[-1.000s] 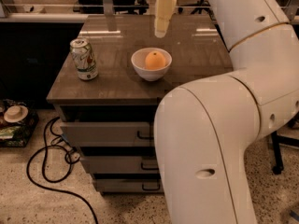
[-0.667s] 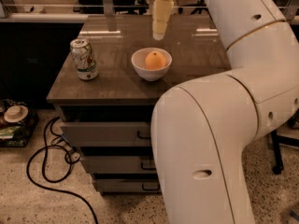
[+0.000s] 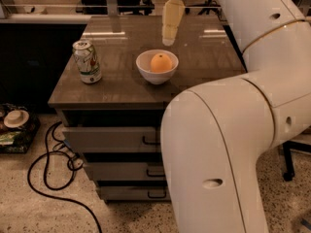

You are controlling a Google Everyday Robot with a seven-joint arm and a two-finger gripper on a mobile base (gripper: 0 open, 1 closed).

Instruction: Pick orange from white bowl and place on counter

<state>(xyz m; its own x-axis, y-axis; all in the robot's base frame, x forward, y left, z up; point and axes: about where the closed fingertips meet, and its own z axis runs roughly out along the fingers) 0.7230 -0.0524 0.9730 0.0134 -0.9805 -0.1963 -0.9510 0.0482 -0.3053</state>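
Observation:
The orange (image 3: 161, 62) lies inside the white bowl (image 3: 156, 74), which stands near the middle of the grey-brown counter (image 3: 121, 89). My gripper (image 3: 170, 35) hangs above the counter, just behind and slightly right of the bowl, pointing down. It is above the orange and touches neither the fruit nor the bowl. Nothing is held in it.
A green-and-white drink can (image 3: 87, 61) stands on the counter left of the bowl. My big white arm (image 3: 228, 144) fills the right foreground and hides the counter's right front corner. Black cables (image 3: 53, 174) and clutter (image 3: 14, 125) lie on the floor at left.
The gripper has shifted slightly downward above the bowl. The orange, bowl and can have not moved.

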